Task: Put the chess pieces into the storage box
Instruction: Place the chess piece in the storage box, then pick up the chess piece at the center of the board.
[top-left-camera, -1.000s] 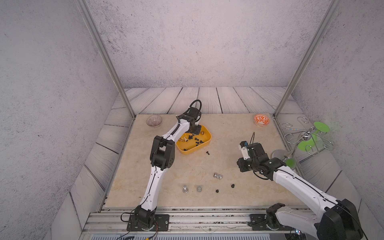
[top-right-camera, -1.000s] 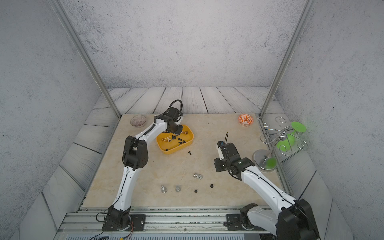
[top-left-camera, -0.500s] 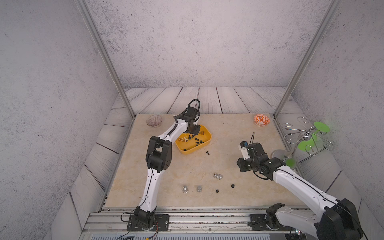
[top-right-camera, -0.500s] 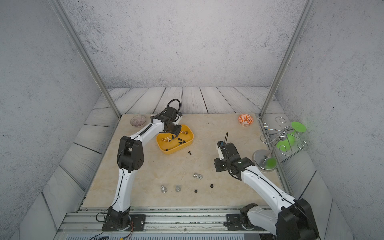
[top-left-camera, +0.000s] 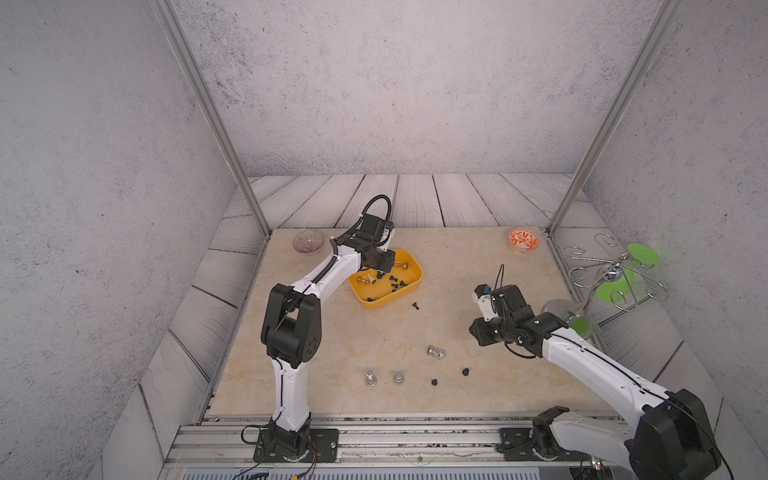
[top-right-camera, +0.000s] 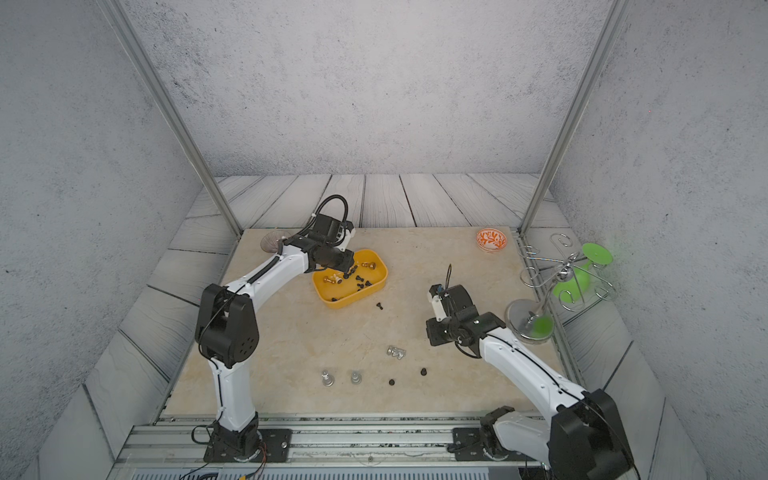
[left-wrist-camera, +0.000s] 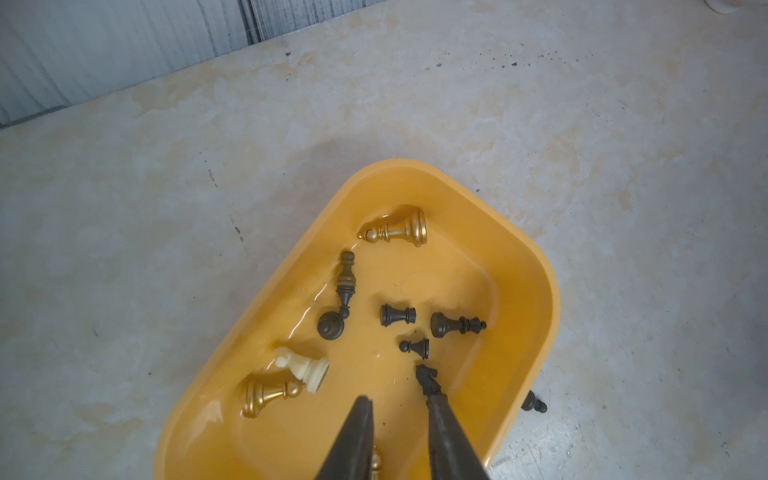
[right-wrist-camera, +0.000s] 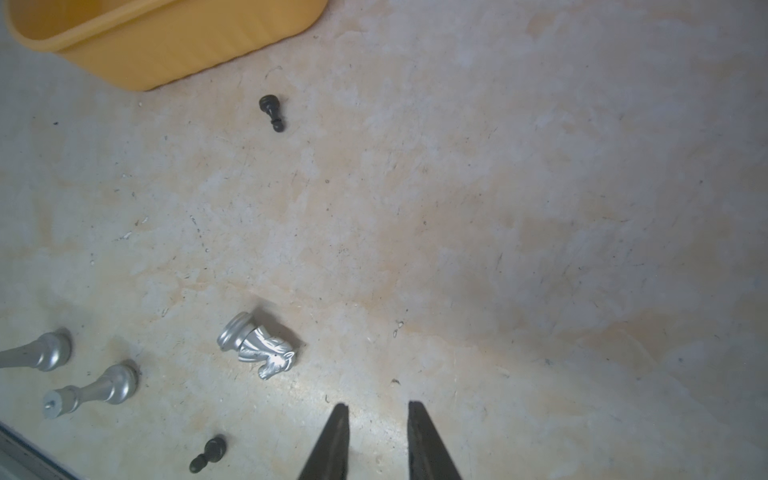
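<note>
Several chess pieces (left-wrist-camera: 397, 314) lie in the yellow storage box (left-wrist-camera: 549, 291) beneath the left hand (left-wrist-camera: 397, 399), parted and empty, a black knight (left-wrist-camera: 428, 379) well below 1 fingertip (left-wrist-camera: 437, 409). 6 more dot the counter (top-left-camera: 332, 353). Right hand (right-wrist-camera: 377, 404), likewise parted and empty, nears the toppled silver knight (right-wrist-camera: 257, 349), which could roll from an off-centre pinch.

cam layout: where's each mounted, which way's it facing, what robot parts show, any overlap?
Top views: high above the robot's bases, looking down and forward over the table to the back wall; left arm, right arm show.
Left wrist: on left arm, looking down into the yellow box; open left claw shows.
Right wrist: on right arm, looking down at the silver knight; open right claw shows.
Shared: both wrist views catch the box and the small black piece beside it.
</note>
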